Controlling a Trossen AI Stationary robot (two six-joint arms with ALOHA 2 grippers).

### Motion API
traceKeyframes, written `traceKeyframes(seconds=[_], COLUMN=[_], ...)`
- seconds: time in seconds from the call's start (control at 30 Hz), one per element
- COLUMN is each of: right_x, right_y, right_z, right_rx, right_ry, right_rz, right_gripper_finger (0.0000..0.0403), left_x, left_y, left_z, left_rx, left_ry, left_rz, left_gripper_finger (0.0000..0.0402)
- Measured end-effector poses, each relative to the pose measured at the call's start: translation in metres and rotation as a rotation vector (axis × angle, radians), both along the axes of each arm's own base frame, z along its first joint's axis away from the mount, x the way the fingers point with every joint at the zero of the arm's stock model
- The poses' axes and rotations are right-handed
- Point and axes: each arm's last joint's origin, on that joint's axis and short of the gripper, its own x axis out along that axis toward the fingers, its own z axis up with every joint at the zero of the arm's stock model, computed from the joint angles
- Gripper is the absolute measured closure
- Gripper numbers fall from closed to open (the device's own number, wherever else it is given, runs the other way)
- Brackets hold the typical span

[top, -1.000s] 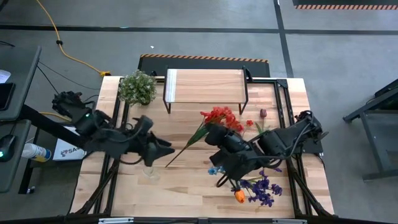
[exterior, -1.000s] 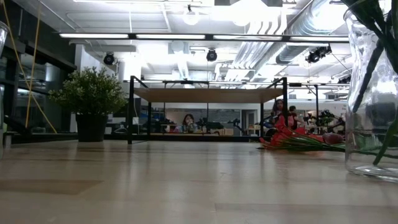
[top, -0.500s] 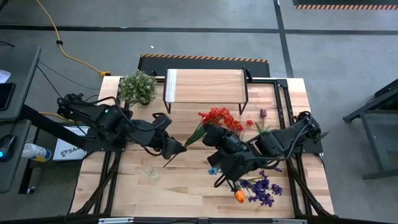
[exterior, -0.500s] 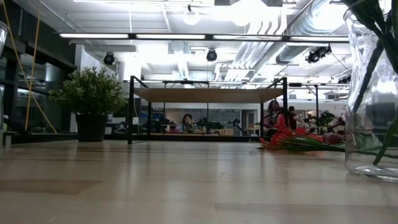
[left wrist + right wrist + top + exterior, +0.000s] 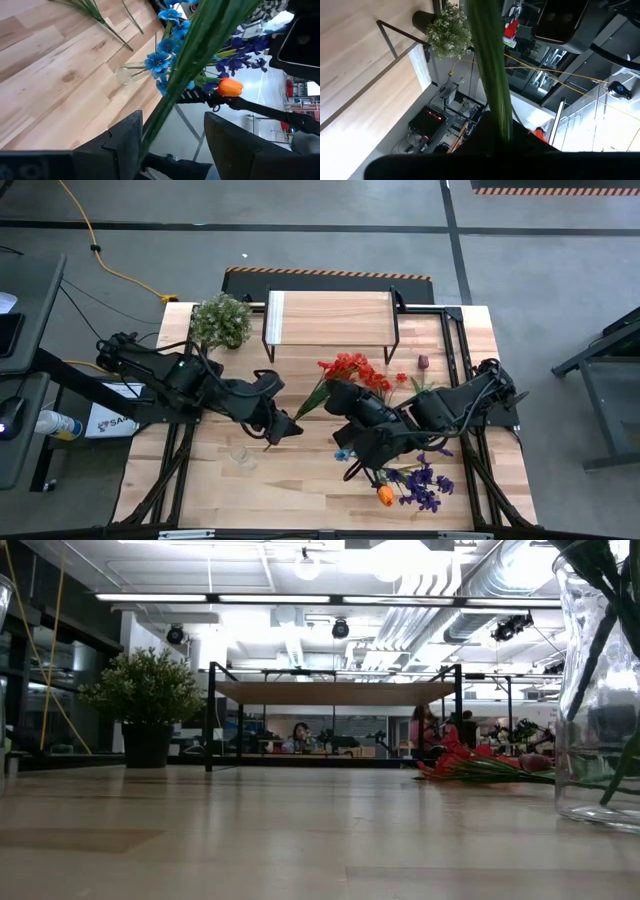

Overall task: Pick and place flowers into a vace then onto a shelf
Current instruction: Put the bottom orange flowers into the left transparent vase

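A red-bloomed flower bunch (image 5: 350,368) is held in the air above mid-table, its long green stem (image 5: 300,412) slanting toward the near-left. My right gripper (image 5: 343,393) is shut on that stem just below the blooms. My left gripper (image 5: 283,427) is open at the stem's lower end, and its two fingers (image 5: 125,142) stand on either side of the stem (image 5: 190,60). A small clear vase (image 5: 240,455) stands by itself near the left gripper. Blue flowers (image 5: 345,452), purple blooms (image 5: 425,485) and an orange tulip (image 5: 385,496) sit near-right. The shelf (image 5: 328,318) stands at the far edge. My left gripper has the stem running close along one finger's inner side (image 5: 150,135); whether it touches, I cannot tell. My right gripper pinches the red flowers' stem near its bloom end (image 5: 335,395), coming from the table's right. In the right wrist view the stem (image 5: 492,90) runs straight out of the dark fingers, which hide the contact.
A bushy potted plant (image 5: 221,320) stands far-left beside the shelf. A dark red tulip (image 5: 422,362) and small red blooms (image 5: 401,378) lie right of the bunch. A glass vase holding green stems (image 5: 600,690) fills the low view's right edge. Bare wood lies near-left.
My left arm has swung from above the small clear vase toward the table's right and slightly toward its near edge, ending at the lower end of the red flowers' stem. The vase stays standing where it was. The right arm and the flowers have kept still.
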Motion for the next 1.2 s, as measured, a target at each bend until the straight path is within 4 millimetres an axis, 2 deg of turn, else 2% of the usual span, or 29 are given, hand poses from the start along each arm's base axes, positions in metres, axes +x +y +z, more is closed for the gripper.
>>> traceKeyframes(seconds=[0.43,0.63,0.93,1.2], right_x=[-0.0010,-0.0011,-0.0012,-0.0011], right_y=[0.0029,0.0028,0.0027,0.0029], right_z=[-0.0002,-0.0001,0.0001,0.0000], right_rx=[0.008,0.009,0.016,0.022], right_ry=[0.004,0.003,0.006,0.009], right_rz=[0.019,0.019,0.027,0.035], right_gripper_finger=[0.0402,0.0402,0.0402,0.0400], left_x=[0.0026,0.0026,0.0031,0.0026], left_y=[-0.0009,-0.0009,-0.0012,-0.0013], left_z=[-0.0022,-0.0022,-0.0015,-0.0019], left_rx=[0.007,0.007,0.020,0.032], left_ry=[0.008,0.008,-0.004,0.000], left_rz=[0.005,0.005,-0.008,-0.025], left_gripper_finger=[0.0163,0.0220,0.0355,0.0361])
